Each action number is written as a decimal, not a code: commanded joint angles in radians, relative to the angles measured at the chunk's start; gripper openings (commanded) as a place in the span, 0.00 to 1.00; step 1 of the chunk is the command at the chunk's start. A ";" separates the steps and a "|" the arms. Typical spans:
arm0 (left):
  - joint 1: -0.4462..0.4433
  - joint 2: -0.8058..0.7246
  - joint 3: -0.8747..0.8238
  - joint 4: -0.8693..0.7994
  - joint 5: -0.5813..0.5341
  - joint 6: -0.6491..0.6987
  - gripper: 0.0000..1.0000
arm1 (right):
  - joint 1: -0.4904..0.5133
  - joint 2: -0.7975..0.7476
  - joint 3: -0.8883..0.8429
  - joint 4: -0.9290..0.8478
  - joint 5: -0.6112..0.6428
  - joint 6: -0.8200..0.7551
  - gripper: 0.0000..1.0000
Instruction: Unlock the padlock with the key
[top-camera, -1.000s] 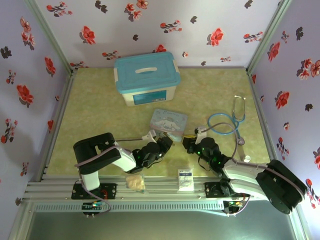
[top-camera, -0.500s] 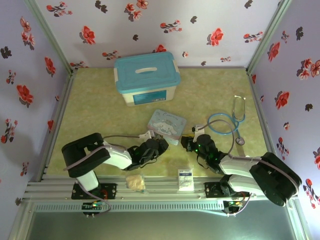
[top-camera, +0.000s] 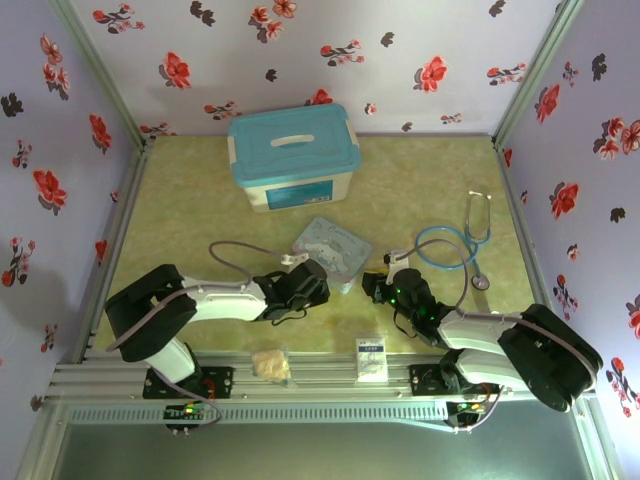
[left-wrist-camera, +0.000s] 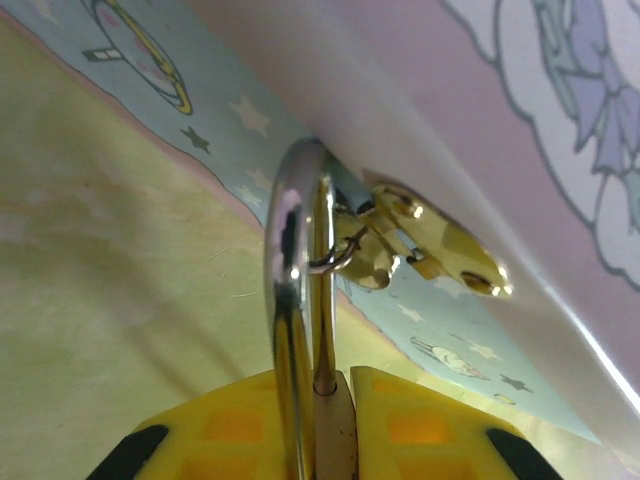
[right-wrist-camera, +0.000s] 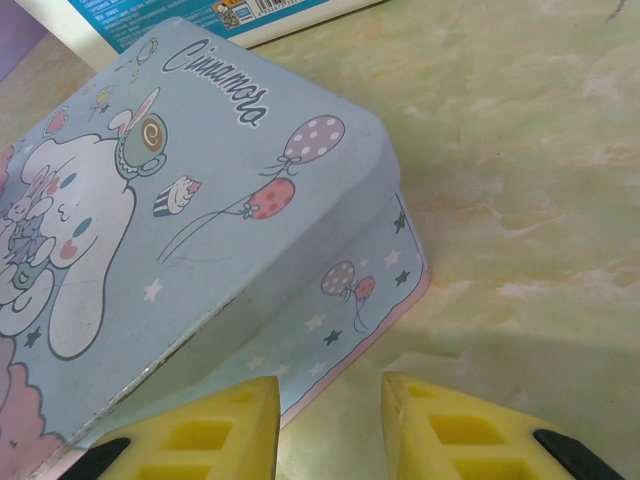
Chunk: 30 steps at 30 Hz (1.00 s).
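Blue tin (right-wrist-camera: 230, 150) reads "Cinnamoro"; padlock (left-wrist-camera: 295, 300) hooks its brass clasp (left-wrist-camera: 430, 245).

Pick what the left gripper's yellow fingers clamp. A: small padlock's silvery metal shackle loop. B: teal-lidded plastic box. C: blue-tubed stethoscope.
A: the padlock sticks its silvery shackle loop up from between the shut yellow fingers of the left gripper, beside the gold clasp on the pale blue cartoon tin.

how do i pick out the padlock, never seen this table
Find the pale blue cartoon tin mid-table, in front of the teal-lidded box. At its near-left edge, the left tool pinches the padlock. Its silvery loop, hooked on the tin's gold hasp, is the one tall silver thing there.
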 joint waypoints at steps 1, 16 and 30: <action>0.004 0.013 0.042 -0.210 -0.002 0.092 0.06 | -0.005 -0.007 0.000 0.022 0.025 -0.017 0.32; -0.029 0.103 0.211 -0.496 -0.123 0.188 0.17 | -0.004 0.045 0.012 0.026 0.015 -0.021 0.32; -0.124 0.207 0.395 -0.753 -0.344 0.221 0.24 | -0.004 0.083 0.015 0.050 0.016 -0.015 0.32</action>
